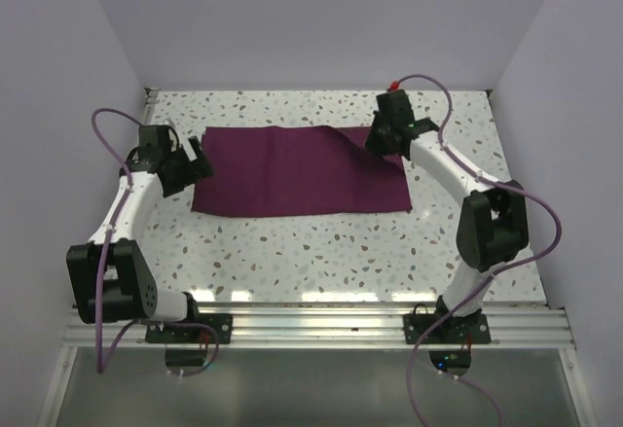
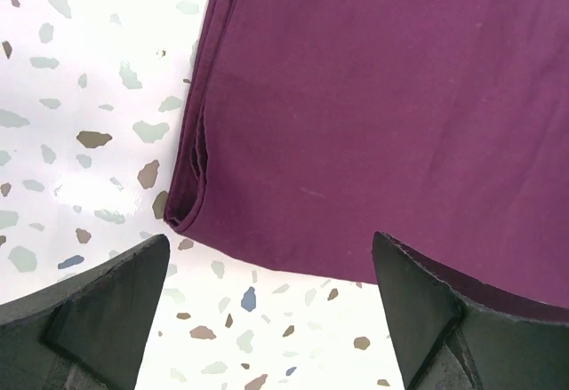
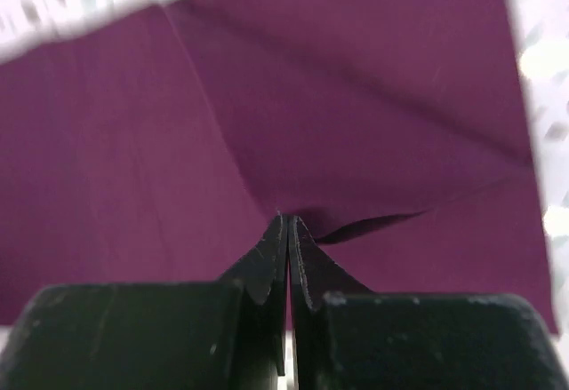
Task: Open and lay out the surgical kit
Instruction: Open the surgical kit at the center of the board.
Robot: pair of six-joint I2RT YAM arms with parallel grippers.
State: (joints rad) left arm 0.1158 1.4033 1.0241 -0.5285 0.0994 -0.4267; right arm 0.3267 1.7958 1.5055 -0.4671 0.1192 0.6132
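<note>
The surgical kit shows only as a folded dark purple cloth wrap [image 1: 297, 169] lying flat on the speckled table. Its steel tray and instruments are hidden. My right gripper [image 1: 375, 143] is shut on the wrap's top layer at the far right corner and lifts it into a raised fold [image 3: 356, 132]; the pinch shows in the right wrist view [image 3: 286, 221]. My left gripper [image 1: 195, 166] is open and empty, held well above the table at the wrap's left edge. In the left wrist view its gap [image 2: 271, 261] lies over bare table just off the folded corner [image 2: 187, 212].
The table [image 1: 321, 242] is white terrazzo. Grey walls close in on the left, back and right. An aluminium rail [image 1: 321, 325] carries both arm bases at the near edge.
</note>
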